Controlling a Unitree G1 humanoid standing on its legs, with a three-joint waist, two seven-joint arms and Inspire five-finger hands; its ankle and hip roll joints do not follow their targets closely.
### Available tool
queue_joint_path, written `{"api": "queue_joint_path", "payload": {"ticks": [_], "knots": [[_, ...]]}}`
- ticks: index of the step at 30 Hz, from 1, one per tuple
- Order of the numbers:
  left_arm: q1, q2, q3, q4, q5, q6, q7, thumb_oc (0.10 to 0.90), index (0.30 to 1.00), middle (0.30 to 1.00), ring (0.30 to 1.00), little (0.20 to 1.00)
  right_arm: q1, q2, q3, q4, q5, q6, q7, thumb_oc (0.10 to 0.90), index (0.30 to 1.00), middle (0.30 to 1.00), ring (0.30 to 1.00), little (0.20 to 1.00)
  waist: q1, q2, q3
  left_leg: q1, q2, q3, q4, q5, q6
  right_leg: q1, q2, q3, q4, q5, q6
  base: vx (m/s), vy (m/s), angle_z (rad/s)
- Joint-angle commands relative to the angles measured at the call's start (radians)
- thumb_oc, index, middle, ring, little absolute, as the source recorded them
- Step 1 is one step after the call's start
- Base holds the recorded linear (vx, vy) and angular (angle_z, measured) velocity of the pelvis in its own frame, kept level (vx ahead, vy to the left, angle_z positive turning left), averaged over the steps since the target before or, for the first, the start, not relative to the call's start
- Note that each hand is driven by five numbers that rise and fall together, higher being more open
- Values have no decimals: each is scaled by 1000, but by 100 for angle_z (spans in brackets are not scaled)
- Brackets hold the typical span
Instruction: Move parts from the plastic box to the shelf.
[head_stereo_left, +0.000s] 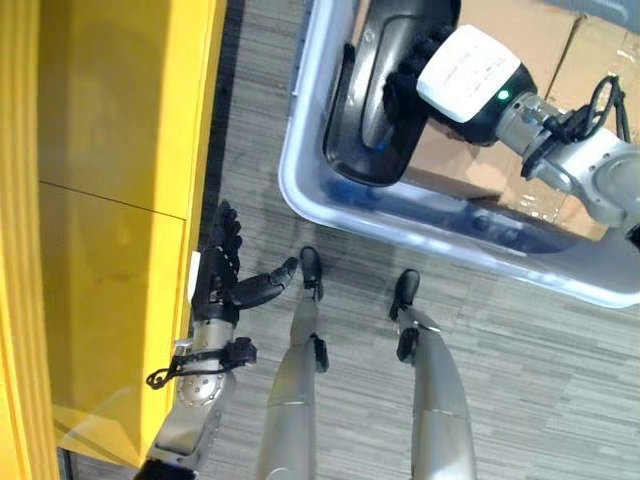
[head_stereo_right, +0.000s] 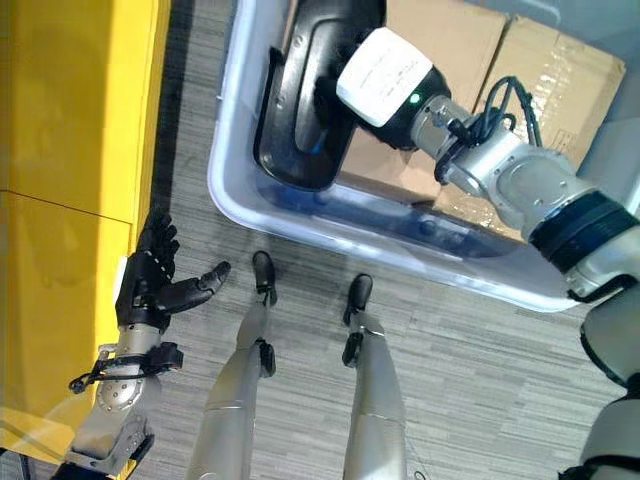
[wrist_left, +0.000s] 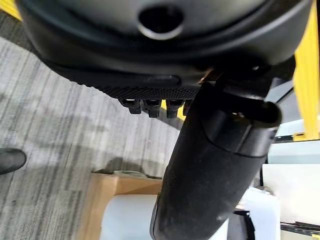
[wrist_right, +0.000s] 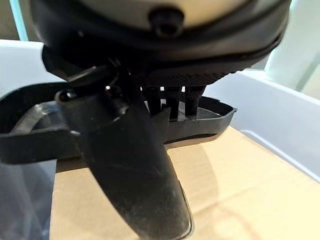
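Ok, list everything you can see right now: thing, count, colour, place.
plastic box: one, translucent pale blue, on the floor ahead.
black part: one, black, leaning inside the plastic box under the right hand.
cardboard boxes: at least two, brown, in and behind the plastic box.
shelf: one, yellow, at the robot's left.
floor: grey carpet.
left hand: open, beside the shelf.
right hand: on the black part; grip unclear.

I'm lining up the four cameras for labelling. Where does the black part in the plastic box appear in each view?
Left eye view: black part top centre, in the plastic box, under the right hand.
Right eye view: top, left of centre.
Left wrist view: cannot tell.
Right wrist view: across the middle, past the fingers.
Shared landmark: the box's pale wall.
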Motion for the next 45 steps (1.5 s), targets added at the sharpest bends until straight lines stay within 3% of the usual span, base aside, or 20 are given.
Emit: {"api": "queue_joint_path", "payload": {"ticks": [1,14,24,31,37,38,42,43,45], "knots": [[-62,23,46,-102,18,-92,15,900,1000,1000,1000,1000,-41,-31,87,226,26,82,30,400,300,300,300,300,36,-8,131,133,45,-19,24,-80,-29,258,-34,-16,-327,124,106,0,0,0],[-99,23,19,-79,10,-83,9,900,1000,1000,1000,1000,41,-50,45,178,38,74,41,400,300,300,300,300,24,-28,131,211,48,-19,13,-79,-33,332,-33,-26,-331,124,108,-17,-1,0],[-118,35,16,-62,5,-69,-19,900,1000,1000,1000,1000,52,-134,19,45,51,59,47,400,300,300,300,300,16,-69,131,392,53,-22,-3,-82,-41,529,-36,-52,-352,131,117,-39,-3,7],[-110,49,37,-45,11,-48,-44,900,1000,1000,1000,1000,151,-242,-159,-151,123,39,30,400,300,300,300,300,5,-102,125,556,57,-23,-19,-88,-41,698,-43,-57,-397,141,125,-11,6,4],[-76,67,73,-32,17,-38,-71,900,1000,1000,1000,1000,332,-306,-363,-322,184,8,36,400,300,300,300,300,-12,-126,40,640,62,-17,-52,-91,-43,785,-40,-60,-454,158,134,41,9,-7],[-42,69,108,-29,23,-31,-88,900,1000,1000,1000,1000,445,-315,-476,-406,221,-19,47,400,300,300,300,300,-27,-131,-15,676,62,-9,-59,-102,-40,819,-35,-55,-478,166,139,75,20,-6],[-9,81,131,-22,29,-25,-110,900,1000,1000,1000,1000,601,-322,-625,-484,269,-42,82,400,300,300,300,300,-35,-148,-66,712,67,0,-63,-113,-41,855,-36,-54,-500,173,147,51,7,-14],[9,80,145,-12,34,-18,-123,900,1000,1000,1000,1000,690,-318,-718,-537,306,-56,96,400,300,300,300,300,-46,-154,-105,732,70,7,-63,-121,-43,877,-36,-51,-510,175,150,76,4,-14],[26,78,154,-10,37,-13,-138,900,1000,1000,1000,1000,780,-308,-806,-581,338,-72,111,400,300,300,300,300,-55,-157,-141,752,72,14,-63,-128,-43,897,-38,-50,-515,175,154,97,10,-8]]}}
